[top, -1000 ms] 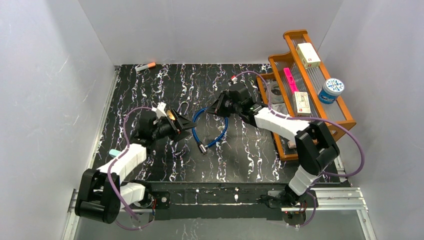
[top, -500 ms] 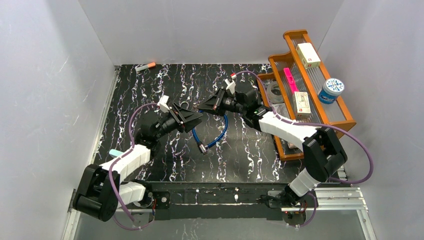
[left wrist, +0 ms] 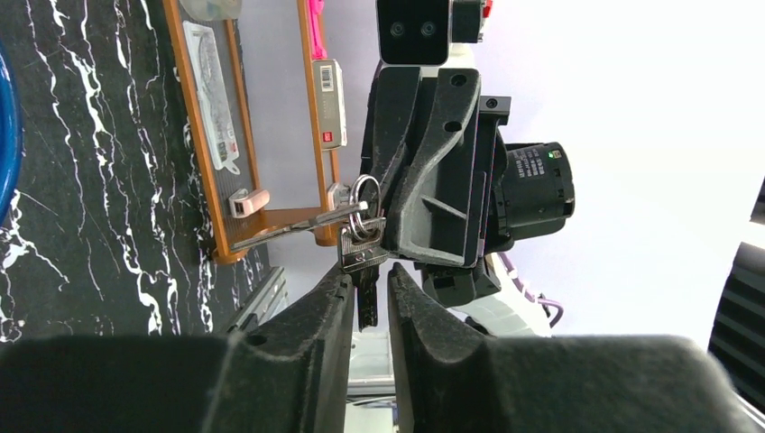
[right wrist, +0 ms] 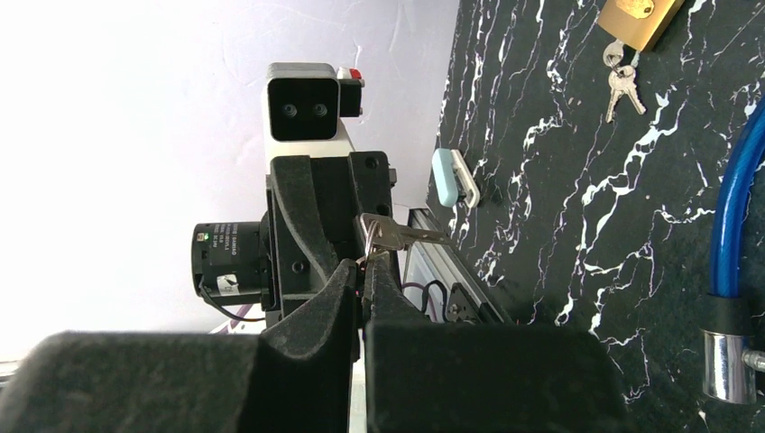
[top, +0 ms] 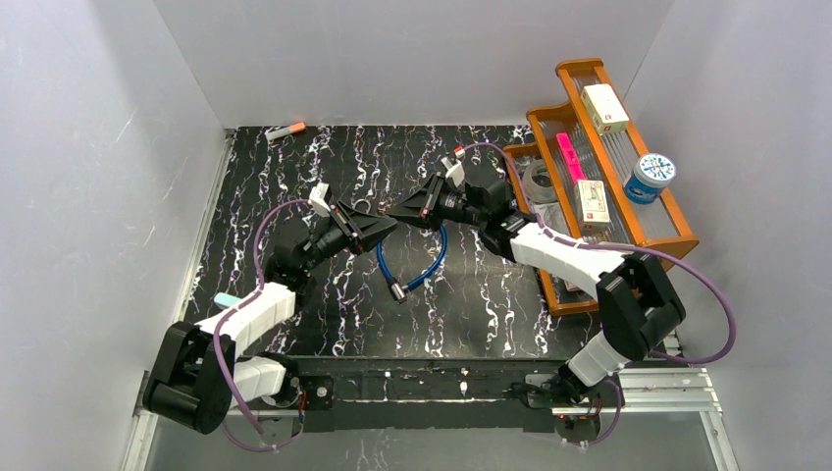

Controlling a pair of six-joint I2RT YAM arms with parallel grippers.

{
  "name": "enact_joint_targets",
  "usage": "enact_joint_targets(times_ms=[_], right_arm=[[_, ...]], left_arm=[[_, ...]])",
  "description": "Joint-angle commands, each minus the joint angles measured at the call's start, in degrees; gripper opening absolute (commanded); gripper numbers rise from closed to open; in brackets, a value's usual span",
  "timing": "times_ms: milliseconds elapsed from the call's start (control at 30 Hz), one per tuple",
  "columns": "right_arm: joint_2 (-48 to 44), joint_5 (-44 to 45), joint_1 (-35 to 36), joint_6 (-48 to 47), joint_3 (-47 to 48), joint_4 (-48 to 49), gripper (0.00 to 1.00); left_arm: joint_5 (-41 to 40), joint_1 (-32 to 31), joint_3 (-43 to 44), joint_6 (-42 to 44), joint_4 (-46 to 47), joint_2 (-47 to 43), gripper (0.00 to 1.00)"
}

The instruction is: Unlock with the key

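Both grippers meet in mid-air above the mat. My right gripper (top: 395, 210) (right wrist: 364, 266) is shut on the ring (left wrist: 365, 194) of a small bunch of keys. One silver key (left wrist: 363, 253) hangs from the ring, its dark blade down between the fingertips of my left gripper (top: 390, 225) (left wrist: 371, 269). Those jaws are nearly closed: the blade touches one finger and a thin gap shows at the other. A brass padlock (right wrist: 636, 18) with its own keys lies on the mat. A blue cable lock (top: 424, 257) lies below the grippers.
A wooden rack (top: 677, 234) with boxes, a pink marker and a round tub stands at the right. A teal block (top: 226, 299) lies by the left arm. An orange-tipped marker (top: 285, 130) lies at the far left corner. White walls close in the mat.
My left gripper rose and swung right to the right gripper, and its jaws narrowed from wide open round the hanging key. The right gripper moved left with the keys.
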Motion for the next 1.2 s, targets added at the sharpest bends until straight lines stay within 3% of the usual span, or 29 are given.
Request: enact_joint_targets(times_ms=[0,200,467,567,700,800,900,967,1167], right_arm=[[-2.5,-1.6,0.0,1.1,-1.0,4.3,0.05],[-2.3,-1.2,0.0,1.2,-1.4,4.8,0.08],[-7.4,3.3,-1.1,-3.8,-2.4,-0.9,0.56],[-10.5,5.0,-2.1,-8.7,-2.2,-4.6,0.67],[-12.4,1.9,-4.1,-17.3,-0.2,-7.9,0.73],[-11.9,-0.5,-4.4,-27.6,4.0,-13.7,0.73],[-9.6,-4.0,-4.4,-40.6,8.5,-20.9,0.73],[-7.9,-8.2,-4.3,-47.4,10.9,-25.0,0.73],[-2.8,-2.6,-0.8,-53.3,12.3,-31.2,0.76]], left_arm=[[-2.0,-0.6,1.3,-2.6,4.2,-0.7,0.16],[-1.3,-1.0,0.3,-2.9,5.6,-1.3,0.0],[-2.0,-1.0,-0.4,-1.4,5.5,-2.4,0.0],[0.2,-1.0,0.5,0.0,5.1,-1.3,0.0],[4.6,-1.0,1.8,4.0,1.6,-0.5,0.0],[7.2,-1.1,5.3,15.2,-13.7,-1.4,0.0],[3.8,-1.9,14.6,35.4,-46.0,-2.5,0.0],[1.1,-2.4,20.6,46.5,-62.7,-0.9,0.0],[-11.0,-4.9,34.4,66.0,-91.2,7.9,0.0]])
